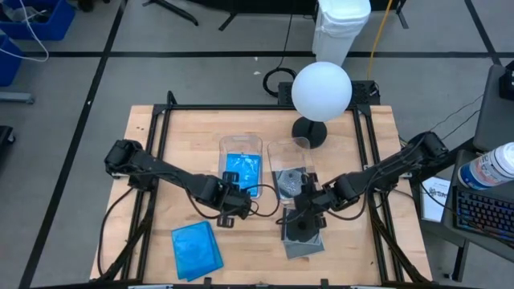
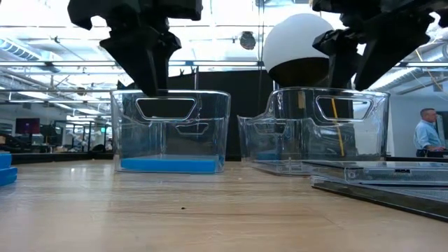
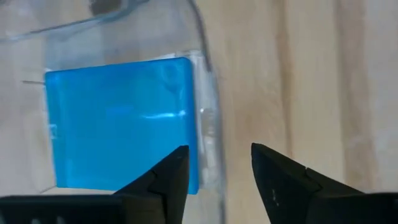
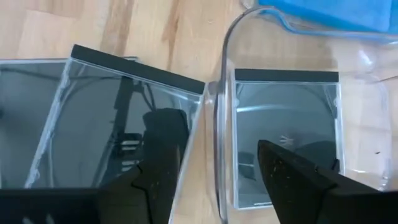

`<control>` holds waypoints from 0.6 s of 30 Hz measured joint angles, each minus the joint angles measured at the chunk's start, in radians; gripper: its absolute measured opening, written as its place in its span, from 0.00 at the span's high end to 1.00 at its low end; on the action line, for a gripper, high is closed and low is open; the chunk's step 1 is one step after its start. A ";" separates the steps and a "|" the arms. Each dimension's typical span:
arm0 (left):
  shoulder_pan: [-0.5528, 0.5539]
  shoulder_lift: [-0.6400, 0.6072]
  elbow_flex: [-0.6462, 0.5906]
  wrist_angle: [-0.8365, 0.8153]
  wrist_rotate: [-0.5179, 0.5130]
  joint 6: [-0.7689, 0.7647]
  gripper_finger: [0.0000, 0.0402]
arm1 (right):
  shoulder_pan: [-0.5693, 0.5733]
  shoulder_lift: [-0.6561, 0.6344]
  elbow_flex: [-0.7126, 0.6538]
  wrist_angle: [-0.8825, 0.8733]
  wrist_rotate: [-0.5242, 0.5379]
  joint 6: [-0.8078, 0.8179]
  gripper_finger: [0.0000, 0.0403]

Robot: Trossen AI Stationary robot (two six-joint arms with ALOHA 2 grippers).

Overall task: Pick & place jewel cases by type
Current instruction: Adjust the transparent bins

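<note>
Only low view shows a person (image 2: 425,133) to the right of both tubs (image 2: 171,129).

Left arm reaches in from the table's left edge toward the centre, elbow low, wrist pointing down. Left gripper (image 1: 238,197) sits just left of centre; its two dark fingers (image 3: 166,180) stand apart with an empty gap between them, nothing held.

Right arm reaches in from the right edge toward the centre, forearm angled down and leftward. Right gripper (image 1: 303,210) sits just right of centre, near the left one but not touching it. Its fingers (image 4: 163,163) are spread, nothing between them.

Both wrists hang above table level in the low view
</note>
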 joint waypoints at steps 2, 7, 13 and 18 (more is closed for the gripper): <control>0.000 0.002 0.000 0.003 0.022 -0.003 0.60 | -0.001 0.012 0.000 -0.004 0.001 -0.001 0.51; 0.001 0.028 0.000 0.007 0.030 -0.026 0.66 | -0.013 0.055 0.000 -0.003 -0.006 -0.003 0.57; 0.002 0.040 0.000 0.007 0.029 -0.044 0.73 | -0.033 0.071 0.000 0.001 -0.022 -0.004 0.66; 0.010 0.040 0.000 -0.019 0.031 -0.120 0.83 | -0.042 0.071 0.000 0.012 -0.021 0.008 0.79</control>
